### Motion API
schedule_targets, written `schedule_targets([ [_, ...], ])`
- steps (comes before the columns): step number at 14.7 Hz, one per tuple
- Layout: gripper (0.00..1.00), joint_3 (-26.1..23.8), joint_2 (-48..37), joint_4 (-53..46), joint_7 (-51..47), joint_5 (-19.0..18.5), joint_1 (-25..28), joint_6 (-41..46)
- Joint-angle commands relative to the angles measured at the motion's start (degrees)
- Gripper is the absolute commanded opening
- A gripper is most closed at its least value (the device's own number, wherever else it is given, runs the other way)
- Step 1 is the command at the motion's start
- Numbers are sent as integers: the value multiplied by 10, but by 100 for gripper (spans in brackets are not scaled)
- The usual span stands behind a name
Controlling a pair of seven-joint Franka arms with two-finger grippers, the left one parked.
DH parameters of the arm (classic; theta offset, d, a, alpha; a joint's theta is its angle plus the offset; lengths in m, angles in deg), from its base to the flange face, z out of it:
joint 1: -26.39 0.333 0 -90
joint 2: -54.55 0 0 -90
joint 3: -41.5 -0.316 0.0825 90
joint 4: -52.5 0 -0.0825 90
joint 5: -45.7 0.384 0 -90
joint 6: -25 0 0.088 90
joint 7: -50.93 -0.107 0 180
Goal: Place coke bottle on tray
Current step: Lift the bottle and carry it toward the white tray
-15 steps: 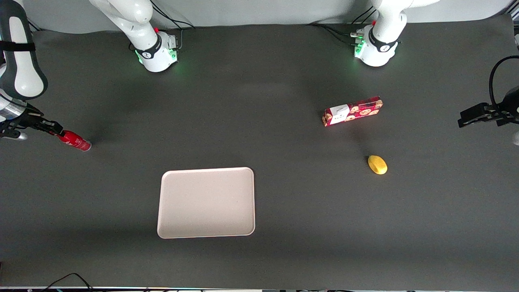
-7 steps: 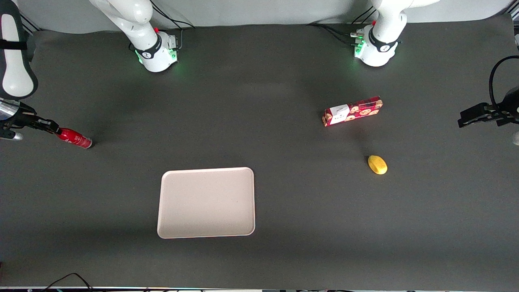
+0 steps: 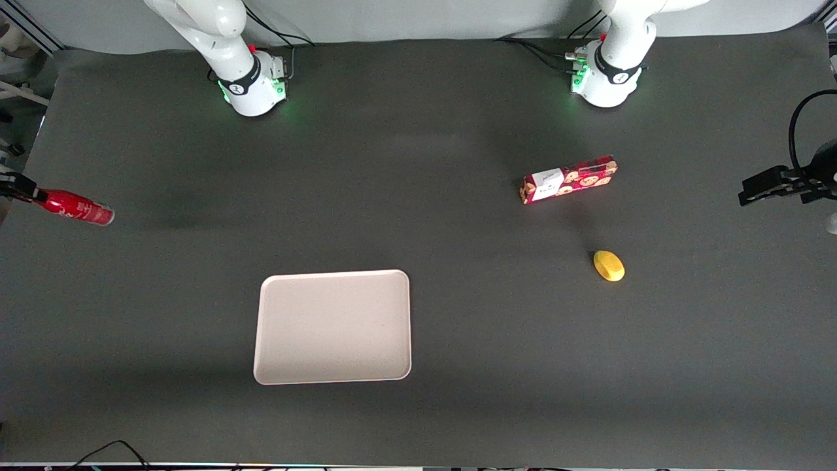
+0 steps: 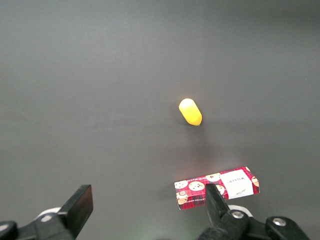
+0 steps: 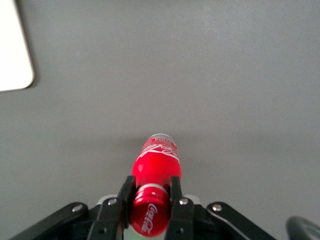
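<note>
The gripper (image 3: 26, 190) sits at the very edge of the table at the working arm's end, and its two black fingers (image 5: 176, 192) are clamped on the neck of the coke bottle (image 3: 76, 208), just below the red cap. In the wrist view the bottle (image 5: 155, 177) hangs between the fingers with its base pointing away from the camera and its white lettering showing on the shoulder and cap. From the front, the bottle appears tilted nearly flat, cap toward the gripper; it hangs clear of the dark mat.

The tray (image 3: 333, 326) lies flat on the mat, well apart from the bottle and nearer the front camera than it. Nothing lies in the tray; its pale surface is bare from rim to rim. One rounded corner of it (image 5: 12, 60) shows in the wrist view.

Toward the parked arm's end of the table lie a red cookie box (image 3: 568, 179) and, nearer the front camera, a small yellow lemon (image 3: 609, 265), apart from each other.
</note>
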Motion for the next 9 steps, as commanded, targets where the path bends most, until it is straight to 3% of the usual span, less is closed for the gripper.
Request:
schedule_targets([
  [1, 0, -26, 5, -103, -20, -34, -1, 111],
  [7, 0, -106, 12, -114, -132, -28, 10, 103],
  [9, 0, -85, 14, -117, -204, -27, 97, 100],
])
